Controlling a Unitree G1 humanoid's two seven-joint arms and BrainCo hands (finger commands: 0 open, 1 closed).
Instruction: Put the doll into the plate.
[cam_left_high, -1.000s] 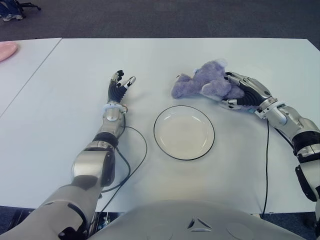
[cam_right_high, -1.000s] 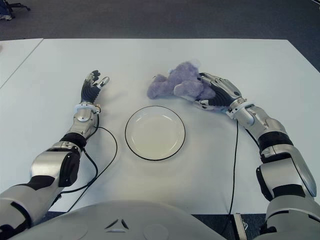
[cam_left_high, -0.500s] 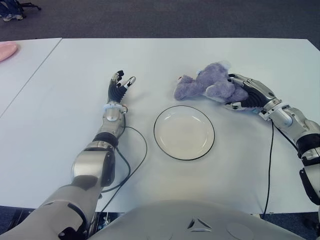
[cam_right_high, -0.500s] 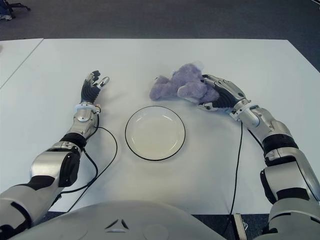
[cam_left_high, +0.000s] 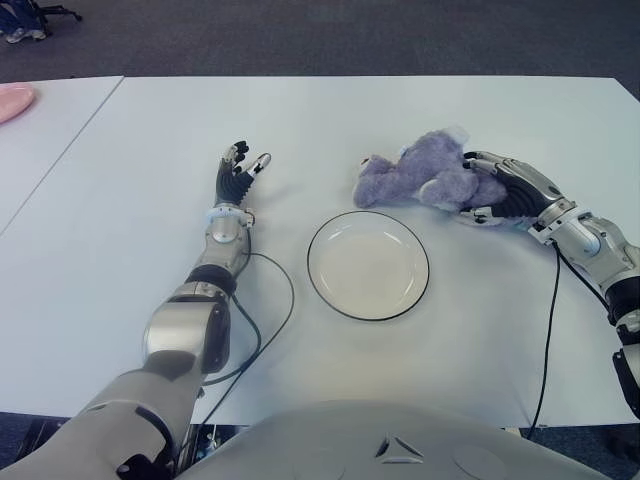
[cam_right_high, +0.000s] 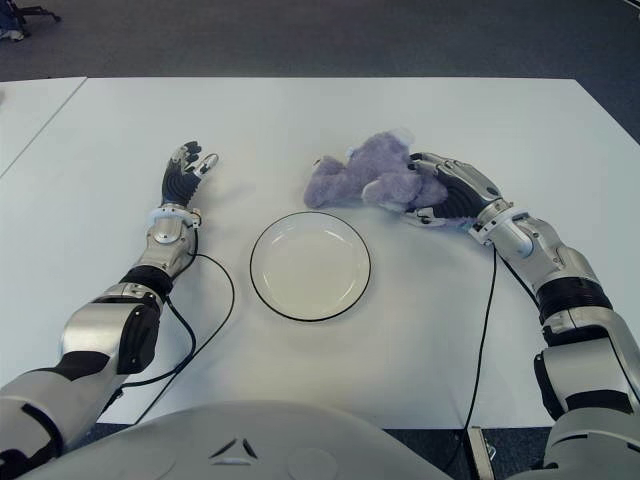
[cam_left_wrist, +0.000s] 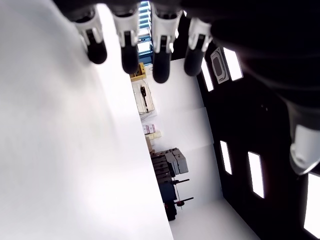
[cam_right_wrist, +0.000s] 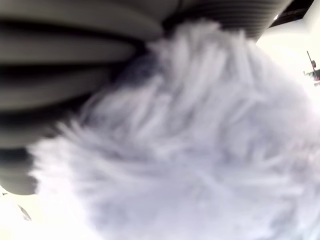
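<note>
- Fingers of the right hand (cam_left_high: 503, 195) wrap the purple plush doll (cam_left_high: 415, 178), not yet a firm hold, though fur fills its wrist view.
- Doll sits just beyond the empty glass plate (cam_left_high: 368, 264), not yet over it.
- Left hand (cam_left_high: 237, 172) shows left of the plate, fingers relaxed, holding nothing, out of the way.
</note>
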